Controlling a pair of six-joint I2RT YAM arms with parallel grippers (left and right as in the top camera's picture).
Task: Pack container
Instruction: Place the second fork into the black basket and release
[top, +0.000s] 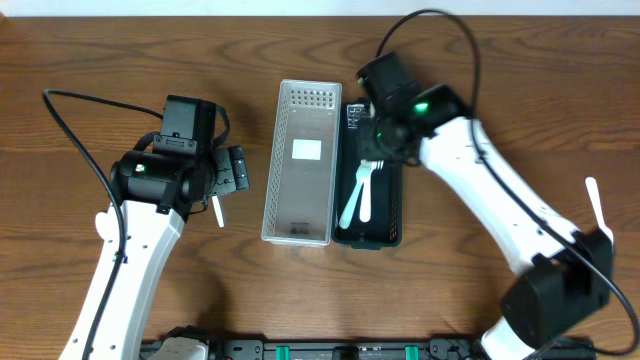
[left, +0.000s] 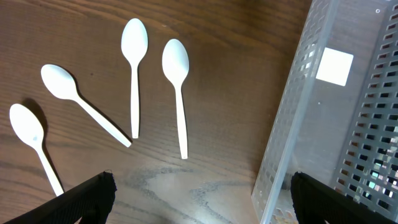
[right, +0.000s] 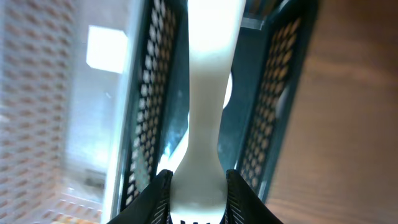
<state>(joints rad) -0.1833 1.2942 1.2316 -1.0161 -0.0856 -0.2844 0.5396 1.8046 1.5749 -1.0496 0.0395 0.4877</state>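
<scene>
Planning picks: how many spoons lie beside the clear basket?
4, on the table: far-left spoon, slanted spoon, middle spoon, spoon nearest the basket. Others may be hidden outside the left wrist view.

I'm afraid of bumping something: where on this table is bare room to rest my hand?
Bare wood runs along the far edge beyond the clear basket and black basket, and in the near strip before them. Crowded: four spoons left of the clear basket; the black basket, where right fingers hold a white utensil.

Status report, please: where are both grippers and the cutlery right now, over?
Left gripper open above four loose spoons. Right gripper shut on white fork, over black basket. Nothing blocking.
</scene>
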